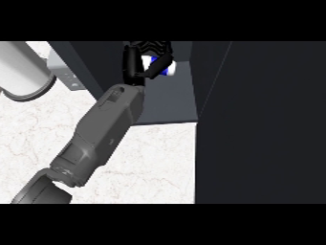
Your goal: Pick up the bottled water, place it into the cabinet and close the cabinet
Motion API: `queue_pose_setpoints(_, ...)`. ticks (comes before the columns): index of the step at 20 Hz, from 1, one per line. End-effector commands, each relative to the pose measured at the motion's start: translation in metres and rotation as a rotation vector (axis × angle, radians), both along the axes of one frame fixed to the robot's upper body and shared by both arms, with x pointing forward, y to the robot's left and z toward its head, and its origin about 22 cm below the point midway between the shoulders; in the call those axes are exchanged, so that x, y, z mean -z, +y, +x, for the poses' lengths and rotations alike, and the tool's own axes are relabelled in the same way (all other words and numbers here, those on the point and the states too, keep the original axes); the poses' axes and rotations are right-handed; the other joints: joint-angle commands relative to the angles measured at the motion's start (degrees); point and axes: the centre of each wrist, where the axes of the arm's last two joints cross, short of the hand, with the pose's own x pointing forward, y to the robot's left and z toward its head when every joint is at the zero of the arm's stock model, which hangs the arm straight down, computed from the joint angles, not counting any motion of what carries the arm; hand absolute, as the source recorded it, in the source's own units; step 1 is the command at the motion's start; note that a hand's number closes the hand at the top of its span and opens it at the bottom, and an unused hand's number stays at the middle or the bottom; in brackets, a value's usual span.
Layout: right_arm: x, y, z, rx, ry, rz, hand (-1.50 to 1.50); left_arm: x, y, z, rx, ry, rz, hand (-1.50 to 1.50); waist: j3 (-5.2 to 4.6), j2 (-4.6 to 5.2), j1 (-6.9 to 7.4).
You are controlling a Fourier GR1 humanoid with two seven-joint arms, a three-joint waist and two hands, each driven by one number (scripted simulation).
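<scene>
Found only one arm in the head view: a grey forearm (pixel 105 129), entering at the lower left edge and slanting up and to the right across the white marbled tabletop (pixel 151 162). Ended in the black left hand (pixel 135 64), placed inside the open cabinet (pixel 169 103), close to the top of the scene. Showed fingers and thumb curled round the bottled water (pixel 167 68), gripping it. Hid most of the bottle behind those fingers; left only a small white and blue patch visible at the right side of the hand. Could not tell whether the bottle touched the cabinet's floor or hung just above it.

Looked dark blue-grey inside the cabinet, with a flat floor ending in a straight front edge just above the tabletop. Saw a large dark door (pixel 278 119) filling the right part of the view from top to bottom, standing open, its edge beside the cabinet's opening and well apart from the hand.

Noted a big white cylinder (pixel 17 67) standing upright at the upper left, away from the arm, its round dark-rimmed end turned toward the tabletop. Noted a small pale grey box (pixel 63 72) just beside it, between the cylinder and the cabinet's left wall.
</scene>
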Motion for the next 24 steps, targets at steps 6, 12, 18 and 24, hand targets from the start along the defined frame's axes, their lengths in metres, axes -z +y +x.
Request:
queue_pose_setpoints(6, -0.028, 0.009, -0.001, 0.013, -0.036, 0.032, -1.50, 0.009, -0.011, -0.019, 0.167, 0.002, -0.104, 1.50, 0.07, -0.99, 1.35)
queue_pose_setpoints(12, -0.037, 0.017, -0.008, -0.010, -0.022, 0.010, -1.50, 0.039, -0.014, -0.058, 0.416, 0.067, -0.266, -1.50, -0.03, -1.86, 2.34)
queue_pose_setpoints(18, -0.045, 0.024, -0.010, 0.023, -0.028, 0.033, -1.50, 0.071, -0.030, -0.129, 0.545, 0.133, -0.350, -1.50, -0.06, -1.72, 3.30)
queue_pose_setpoints(24, -0.035, 0.020, -0.011, 0.049, -0.035, -0.007, -1.50, 0.069, -0.009, -0.179, 0.443, 0.128, -0.358, -1.50, 0.09, -2.01, 4.88)
